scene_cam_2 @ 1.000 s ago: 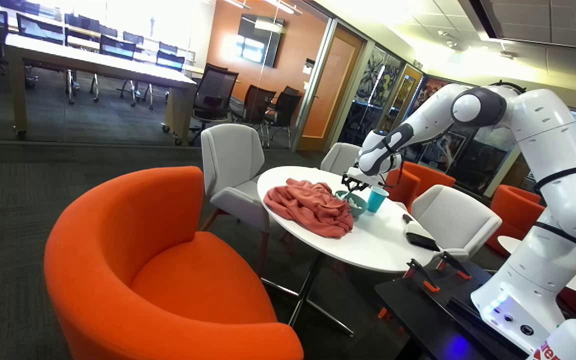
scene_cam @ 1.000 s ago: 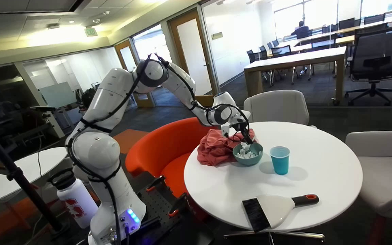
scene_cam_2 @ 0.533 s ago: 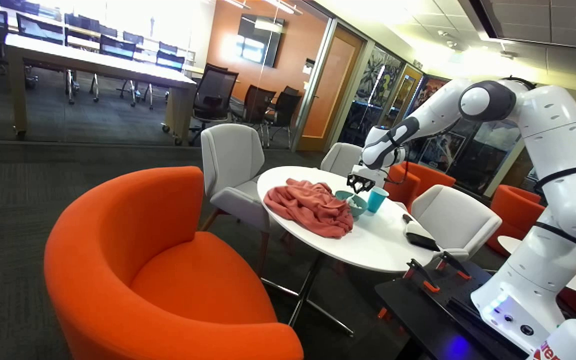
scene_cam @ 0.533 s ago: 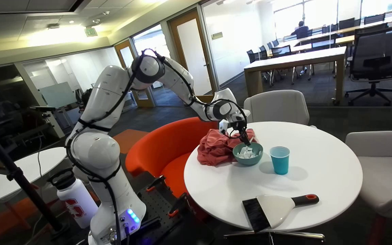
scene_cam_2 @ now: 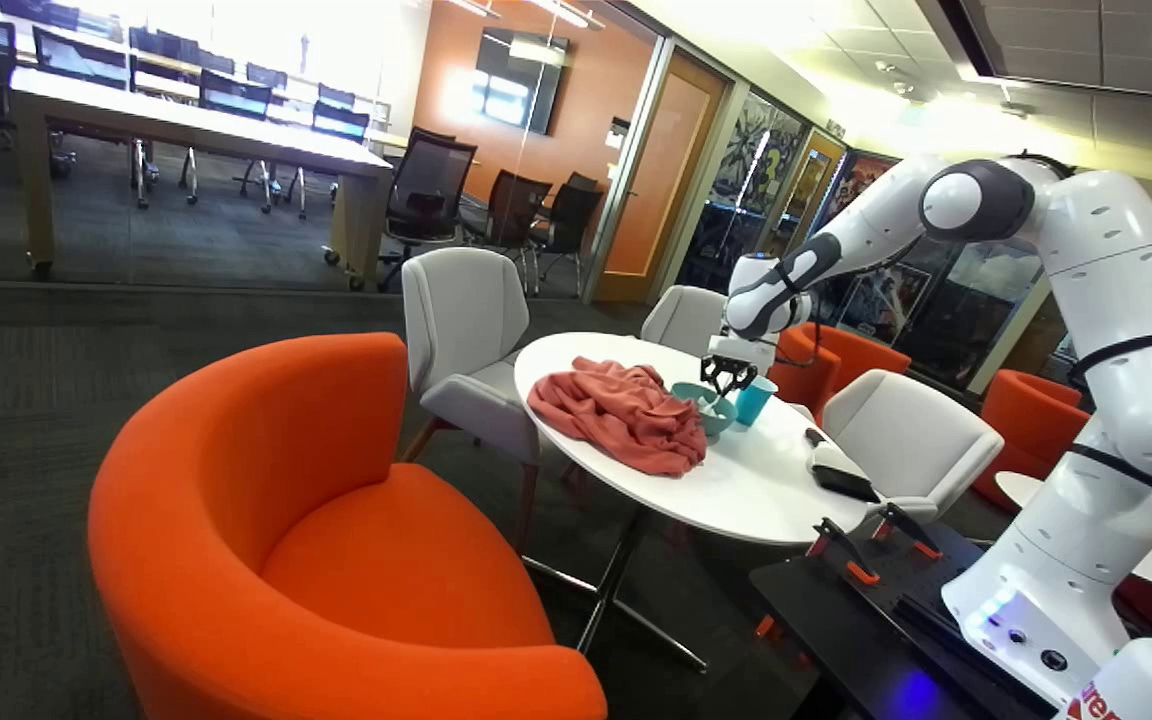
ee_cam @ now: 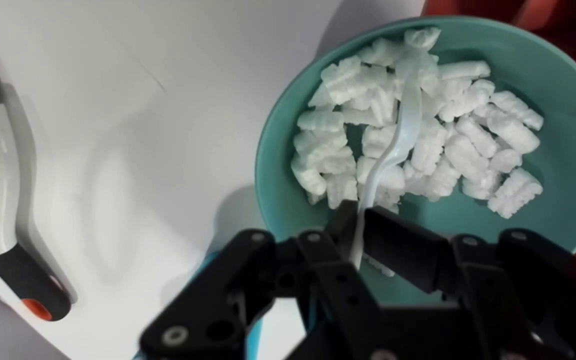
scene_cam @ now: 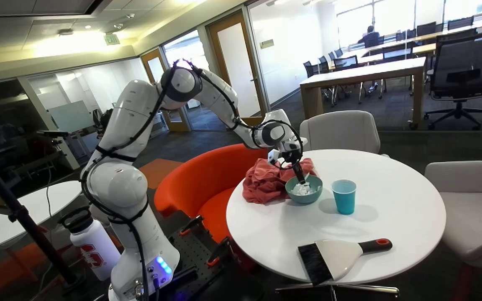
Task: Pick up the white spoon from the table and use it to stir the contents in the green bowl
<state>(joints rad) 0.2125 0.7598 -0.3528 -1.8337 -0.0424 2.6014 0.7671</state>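
The white spoon (ee_cam: 404,131) lies with its bowl end among white foam pieces (ee_cam: 468,150) in the green bowl (ee_cam: 279,165). My gripper (ee_cam: 361,216) is shut on the spoon's handle, and its fingertips are over the near part of the bowl. In both exterior views the gripper (scene_cam: 302,181) (scene_cam_2: 720,394) points down at the green bowl (scene_cam: 304,199) (scene_cam_2: 716,424), fingertips at about rim height. The spoon is small and partly hidden there. The bowl stands upright on the white round table (scene_cam: 391,175).
A teal-blue cup (scene_cam: 344,200) stands close beside the bowl, and partly under the gripper in the wrist view (ee_cam: 254,335). A crumpled red cloth (scene_cam: 262,184) (scene_cam_2: 626,420) touches or nearly touches the bowl. A wide white brush with a dark handle (scene_cam: 341,257) lies at the table's edge.
My gripper has moved sideways over the bowl, with the spoon still held. The foam heap looks lower and flatter than one second ago. Cup, cloth and brush have not moved.
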